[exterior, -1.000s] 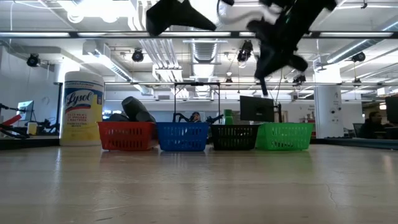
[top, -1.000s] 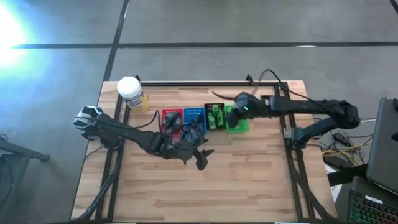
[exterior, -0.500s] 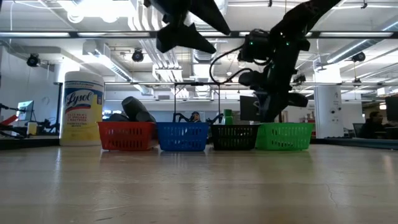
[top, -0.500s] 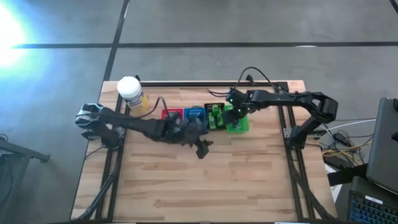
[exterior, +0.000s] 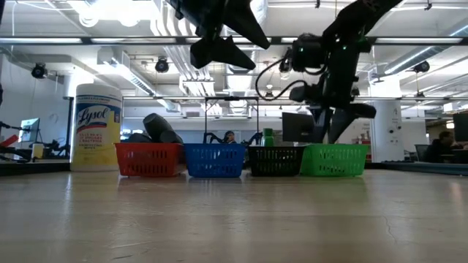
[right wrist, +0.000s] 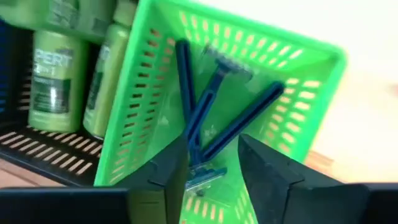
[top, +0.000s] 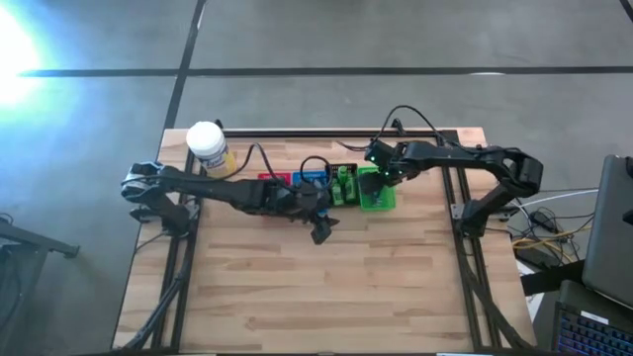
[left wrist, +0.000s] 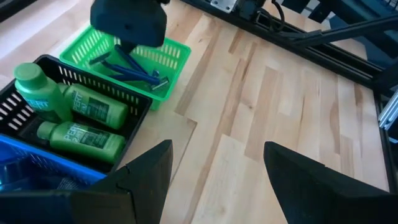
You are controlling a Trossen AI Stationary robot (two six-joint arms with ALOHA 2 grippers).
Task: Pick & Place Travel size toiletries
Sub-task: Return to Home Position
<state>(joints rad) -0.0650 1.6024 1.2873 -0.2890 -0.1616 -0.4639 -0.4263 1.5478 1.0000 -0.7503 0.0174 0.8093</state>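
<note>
Three thin dark-blue razors [right wrist: 205, 112] lie in the green tray [top: 376, 198]. Bright green bottles [left wrist: 81, 106] lie in the black tray [top: 343, 185] beside it, and dark grey tubes [exterior: 161, 128] stick up from the red tray [exterior: 148, 159]. My right gripper [right wrist: 211, 140] hangs open right over the green tray, fingers pointing down on either side of the razors, touching nothing that shows. My left gripper [left wrist: 217, 146] is open and empty, above the bare table [top: 321, 229] just near of the blue tray [exterior: 214, 161].
The four trays stand in a row, red, blue, black and green, toward the table's far edge. A yellow white-capped Lysol jar [top: 208, 148] stands at the far left corner. Bare wood stretches over the near half of the table [top: 326, 297]. The two grippers are close together.
My right gripper has come down from high above the table to just over the green tray. My left arm has stretched out, and its gripper has drifted toward the far edge, closer to the trays. The razor my right gripper held is now in the green tray; nothing else in the trays has moved.
</note>
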